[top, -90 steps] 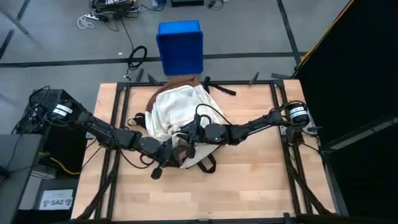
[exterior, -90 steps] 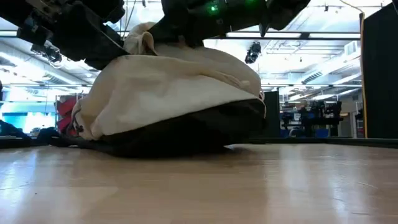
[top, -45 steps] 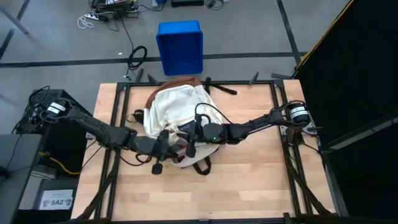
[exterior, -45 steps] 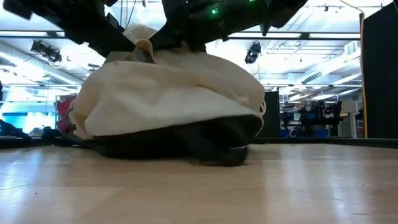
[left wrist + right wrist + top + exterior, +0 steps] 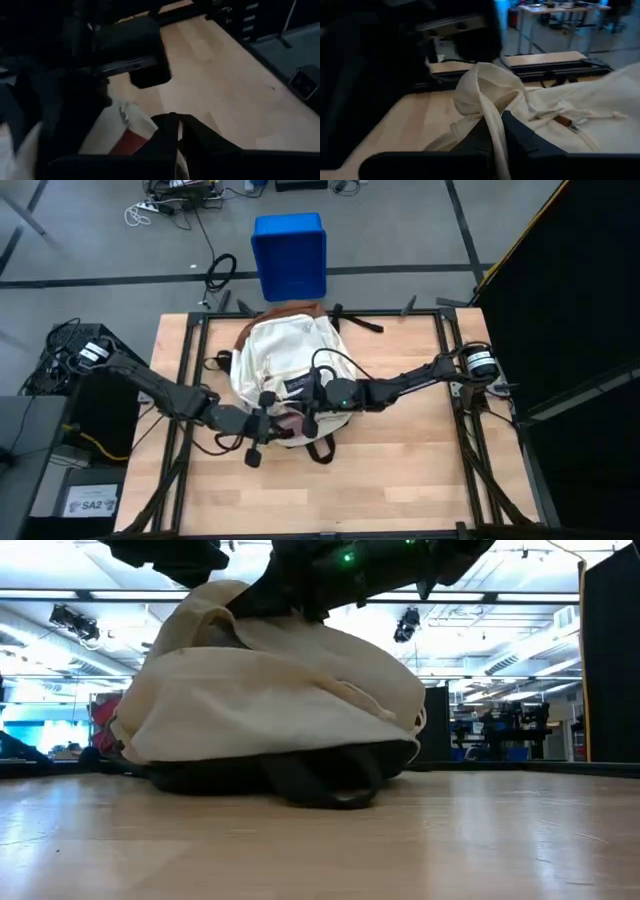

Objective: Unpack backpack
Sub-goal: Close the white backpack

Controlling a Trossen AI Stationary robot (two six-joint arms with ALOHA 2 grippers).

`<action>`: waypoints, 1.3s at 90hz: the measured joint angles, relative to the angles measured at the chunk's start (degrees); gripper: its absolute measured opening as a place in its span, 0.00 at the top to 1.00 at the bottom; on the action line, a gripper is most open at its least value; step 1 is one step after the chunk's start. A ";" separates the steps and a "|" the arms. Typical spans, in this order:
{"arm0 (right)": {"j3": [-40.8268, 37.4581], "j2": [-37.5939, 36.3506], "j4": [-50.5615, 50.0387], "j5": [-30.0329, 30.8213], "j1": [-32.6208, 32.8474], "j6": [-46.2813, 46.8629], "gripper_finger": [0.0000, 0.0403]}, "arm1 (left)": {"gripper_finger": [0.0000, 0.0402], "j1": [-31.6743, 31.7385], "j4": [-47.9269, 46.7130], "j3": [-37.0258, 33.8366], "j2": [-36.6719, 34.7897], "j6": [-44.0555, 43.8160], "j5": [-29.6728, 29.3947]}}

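The cream backpack (image 5: pixel 285 360) lies on the wooden table, its brown base (image 5: pixel 285 312) toward the far edge and its opening toward the near side. In the low view its cream body (image 5: pixel 280 690) bulges over a dark underside resting on the table. My left gripper (image 5: pixel 268 420) and my right gripper (image 5: pixel 303 405) meet at the near end, both shut on cream cloth. Something red (image 5: pixel 131 142) shows inside the opening beside my left fingers. My left gripper is shut at the backpack's near, opening end; only a thin pale strip (image 5: pixel 180 155) shows between the fingers, so the part cannot be told. In the low view the cloth peaks (image 5: pixel 215 590) right under it. My right gripper pinches a bunched fold of cream cloth (image 5: pixel 487 107) at the opening end between its two fingers. It comes from the table's right and slants down. The fold stands up above the fingers (image 5: pixel 520 132), raised off the rest of the backpack, which stays on the table.
A blue crate (image 5: pixel 290 255) stands on the floor beyond the far edge. A dark strap (image 5: pixel 355 323) trails off the backpack's far right corner, and a dark strap loop (image 5: pixel 322 447) lies at its near end. Bare wood (image 5: pixel 400 490) spreads toward the near and right edges.
Both grippers have drawn the opening-end cloth up and a little toward the table's left. The cloth peak stands about as high as before in the low view. The backpack has turned straighter on the table, and the dark strap loop now shows at its near underside.
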 joint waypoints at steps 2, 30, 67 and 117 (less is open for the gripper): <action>-0.05 -0.13 -0.18 -0.40 0.00 -0.68 0.98 | 1.00 0.01 0.04 0.00 0.36 0.24 -0.17; -0.11 -5.47 -5.99 -0.47 1.49 -5.72 0.72 | 1.00 1.15 -1.00 -0.02 3.21 3.25 -4.97; -0.15 -13.29 -34.35 9.59 13.18 -5.83 0.66 | 1.00 1.40 -0.60 -0.04 3.26 7.35 -4.94; -0.18 -5.69 -53.87 17.04 17.00 24.19 0.75 | 1.00 -2.82 1.75 1.49 3.26 10.42 -2.01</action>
